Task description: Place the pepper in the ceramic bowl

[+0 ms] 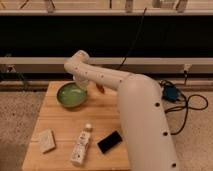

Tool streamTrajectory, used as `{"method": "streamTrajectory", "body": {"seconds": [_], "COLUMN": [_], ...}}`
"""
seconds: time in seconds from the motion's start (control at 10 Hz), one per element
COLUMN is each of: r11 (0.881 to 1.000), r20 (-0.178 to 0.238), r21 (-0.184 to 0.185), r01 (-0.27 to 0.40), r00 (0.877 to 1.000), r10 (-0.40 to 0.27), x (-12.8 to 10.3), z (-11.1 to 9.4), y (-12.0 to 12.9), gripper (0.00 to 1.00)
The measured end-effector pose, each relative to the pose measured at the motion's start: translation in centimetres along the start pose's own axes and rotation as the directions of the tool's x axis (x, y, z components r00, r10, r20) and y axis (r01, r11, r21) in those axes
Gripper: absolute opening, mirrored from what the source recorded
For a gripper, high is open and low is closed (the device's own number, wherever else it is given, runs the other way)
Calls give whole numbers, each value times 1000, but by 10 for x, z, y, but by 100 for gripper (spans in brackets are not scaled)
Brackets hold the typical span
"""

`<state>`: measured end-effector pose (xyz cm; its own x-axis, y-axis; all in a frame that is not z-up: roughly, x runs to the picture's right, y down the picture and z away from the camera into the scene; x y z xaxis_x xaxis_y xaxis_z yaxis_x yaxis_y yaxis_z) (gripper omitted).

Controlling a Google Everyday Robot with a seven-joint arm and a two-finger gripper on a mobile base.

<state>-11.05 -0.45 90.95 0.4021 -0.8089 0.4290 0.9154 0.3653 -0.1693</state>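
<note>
End effector at ceramic bowl right rim, arm hiding grip: cannot tell. Pepper just right. Bottle, black slab, pale block at worktop front.

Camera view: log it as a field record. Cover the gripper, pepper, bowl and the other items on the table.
gripper: over the bowl's far right rim
pepper: right of the bowl, at the arm's lower edge, partly hidden; not in the bowl
bowl: green, on the table's back left part, nothing visible inside
table: wooden
other items: bottle lying down, black flat item and pale block, all near the front
</note>
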Motion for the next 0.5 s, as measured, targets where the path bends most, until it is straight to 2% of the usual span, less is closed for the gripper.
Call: {"method": "streamTrajectory", "body": {"seconds": [0.2,0.5], "r11": [1000,1000], "r20": [4,21], "r21": [10,-8], "r01": [-20,-16], "r00": [1000,1000], "r10": [20,16], "x": [13,31], "z": [-5,1], "y": [8,22], "gripper": [25,55]}}
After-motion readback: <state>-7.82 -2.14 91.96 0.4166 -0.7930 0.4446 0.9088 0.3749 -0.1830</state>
